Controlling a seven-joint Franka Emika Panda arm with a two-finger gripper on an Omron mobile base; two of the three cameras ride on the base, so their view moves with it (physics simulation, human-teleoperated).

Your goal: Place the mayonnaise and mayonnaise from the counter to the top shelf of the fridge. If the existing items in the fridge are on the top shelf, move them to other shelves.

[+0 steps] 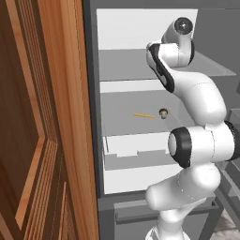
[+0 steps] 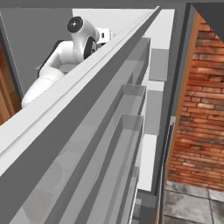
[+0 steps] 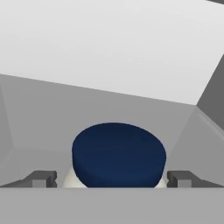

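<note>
A mayonnaise jar [image 3: 118, 151] with a dark blue lid stands on the grey top shelf [image 3: 39, 113] of the fridge [image 1: 91, 93], close to the white back panel. My gripper [image 3: 112, 178] is open, one fingertip [image 3: 41, 178] on each side of the jar and apart from it. In the left base view my arm reaches in above the top shelf [image 1: 122, 65] and hides the hand. The existing items, a small round tan object [image 1: 163, 113] and an orange-yellow sliver [image 1: 144, 115], lie on the shelf below [image 1: 122, 105]. The counter is out of view.
A tall wooden cabinet panel [image 1: 47, 117] stands close on the fridge's left. White drawer fronts [image 1: 136, 145] sit under the lower shelf. The open fridge door with its translucent bins [image 2: 122, 131] crosses the right base view, with a brick wall [image 2: 197, 109] beyond.
</note>
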